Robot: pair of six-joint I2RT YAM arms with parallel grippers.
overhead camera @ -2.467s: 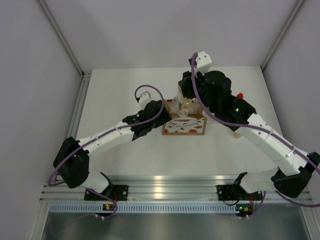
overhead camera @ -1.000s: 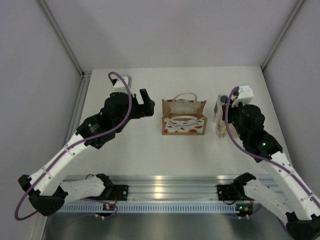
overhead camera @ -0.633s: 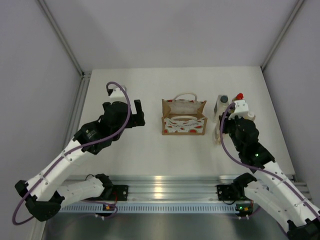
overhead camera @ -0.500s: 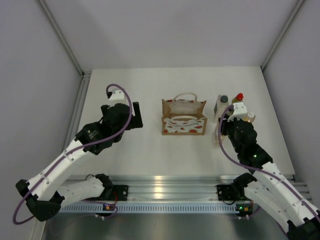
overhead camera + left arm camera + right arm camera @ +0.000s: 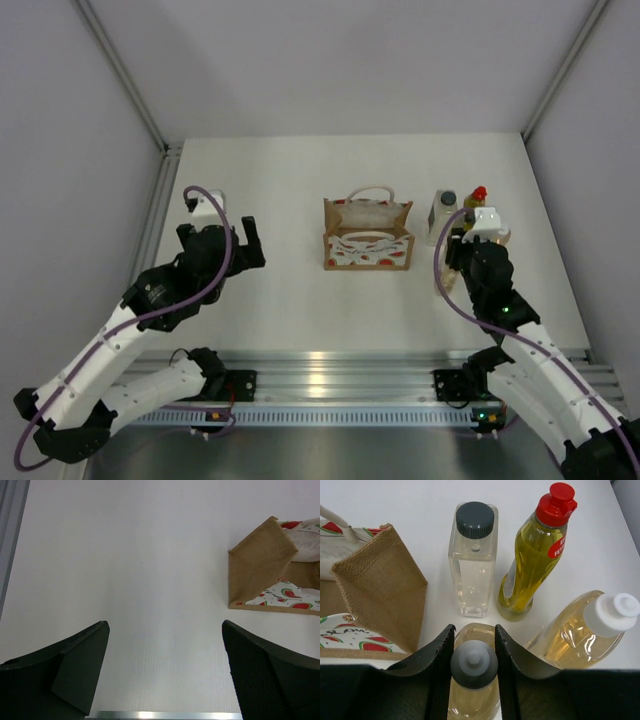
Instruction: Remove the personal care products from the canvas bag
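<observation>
The tan canvas bag stands upright at mid-table, and its corner also shows in the wrist views. To its right stand a clear bottle with a dark grey cap, a yellow bottle with a red cap and an amber bottle with a white cap. My right gripper is shut on the cap of a second amber bottle, just in front of the clear one. My left gripper hangs open over bare table, left of the bag, holding nothing.
White walls close in the table on the left, back and right. An aluminium rail runs along the near edge by the arm bases. A grey strip borders the table's left side.
My left arm has drawn back to the left and up, still open. My right arm has moved well to the right, nearer and down, keeping its grip on the amber bottle beside the others.
</observation>
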